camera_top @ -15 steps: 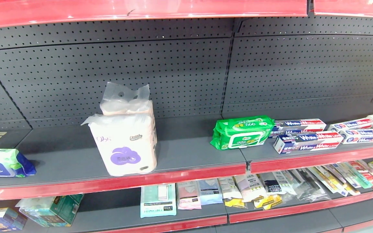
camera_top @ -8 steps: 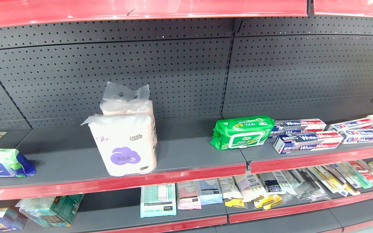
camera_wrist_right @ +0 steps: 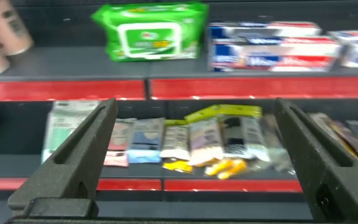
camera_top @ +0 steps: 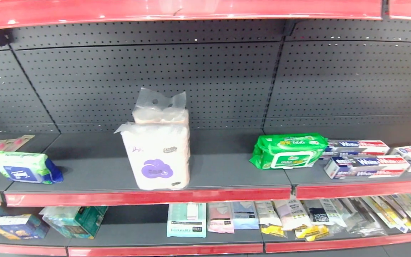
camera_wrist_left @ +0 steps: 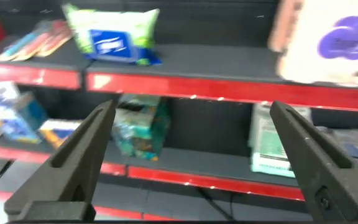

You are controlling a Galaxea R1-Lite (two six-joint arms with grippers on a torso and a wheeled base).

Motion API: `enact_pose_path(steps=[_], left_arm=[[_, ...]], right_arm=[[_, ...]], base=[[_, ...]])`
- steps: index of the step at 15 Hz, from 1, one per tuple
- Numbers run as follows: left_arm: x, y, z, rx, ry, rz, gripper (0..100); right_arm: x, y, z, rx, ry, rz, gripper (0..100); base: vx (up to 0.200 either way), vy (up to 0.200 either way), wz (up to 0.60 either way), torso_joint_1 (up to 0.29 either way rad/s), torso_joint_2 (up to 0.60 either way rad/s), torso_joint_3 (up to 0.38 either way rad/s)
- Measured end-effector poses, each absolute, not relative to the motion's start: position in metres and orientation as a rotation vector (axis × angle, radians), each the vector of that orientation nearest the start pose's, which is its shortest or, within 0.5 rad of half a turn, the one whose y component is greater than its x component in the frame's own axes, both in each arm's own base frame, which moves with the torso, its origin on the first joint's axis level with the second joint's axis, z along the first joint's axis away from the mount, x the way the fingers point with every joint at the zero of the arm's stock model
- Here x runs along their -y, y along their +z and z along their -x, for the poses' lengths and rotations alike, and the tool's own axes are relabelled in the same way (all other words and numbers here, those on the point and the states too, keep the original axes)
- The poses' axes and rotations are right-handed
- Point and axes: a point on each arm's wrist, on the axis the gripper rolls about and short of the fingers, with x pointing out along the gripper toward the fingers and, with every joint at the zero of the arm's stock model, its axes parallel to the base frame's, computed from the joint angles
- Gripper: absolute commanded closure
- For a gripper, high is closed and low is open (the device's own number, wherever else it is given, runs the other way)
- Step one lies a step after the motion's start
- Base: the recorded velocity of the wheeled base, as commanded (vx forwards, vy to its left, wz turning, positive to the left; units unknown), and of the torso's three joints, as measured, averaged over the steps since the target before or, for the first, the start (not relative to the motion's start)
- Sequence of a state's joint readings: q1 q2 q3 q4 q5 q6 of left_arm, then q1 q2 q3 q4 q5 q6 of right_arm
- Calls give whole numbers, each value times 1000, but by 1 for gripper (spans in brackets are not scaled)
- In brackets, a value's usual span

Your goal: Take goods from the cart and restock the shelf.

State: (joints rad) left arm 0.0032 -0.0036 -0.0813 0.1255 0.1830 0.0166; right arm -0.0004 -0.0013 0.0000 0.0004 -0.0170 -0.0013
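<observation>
Both tools hang in front of the shelving with fingers spread wide and nothing between them: the left tool (camera_wrist_left: 191,109) faces the left bay, the right tool (camera_wrist_right: 196,106) the right bay. The dark grey metal shelf with a red front rim (camera_top: 148,196) is where goods must land.

The main risk, I judge, is the tall white plastic-wrapped pack of toilet rolls with a purple emblem (camera_top: 159,157). It stands upright close to the front rim, so an arm bringing stock in beside it could clip it and tip it off the edge. On the right, the flat green pack of wet wipes (camera_top: 287,151) lies against the long white, red and blue toothpaste boxes (camera_top: 366,166); anything pushed in there could shove them out of line.

A green and blue wipes pack (camera_top: 25,167) lies far left. The open stretches either side of the rolls look easiest. The red rim of the shelf above (camera_top: 191,9) limits entry height.
</observation>
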Motion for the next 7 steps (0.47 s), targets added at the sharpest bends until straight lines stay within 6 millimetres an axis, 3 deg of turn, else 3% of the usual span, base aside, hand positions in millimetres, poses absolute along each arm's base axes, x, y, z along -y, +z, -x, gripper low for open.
enact_pose_path(steps=[7], left_arm=[[-4,85,30,-43,176,-22,0]], right_arm=[[0,75,23,1,-17,1,0]], base=[[0,0,0,0,0,0]])
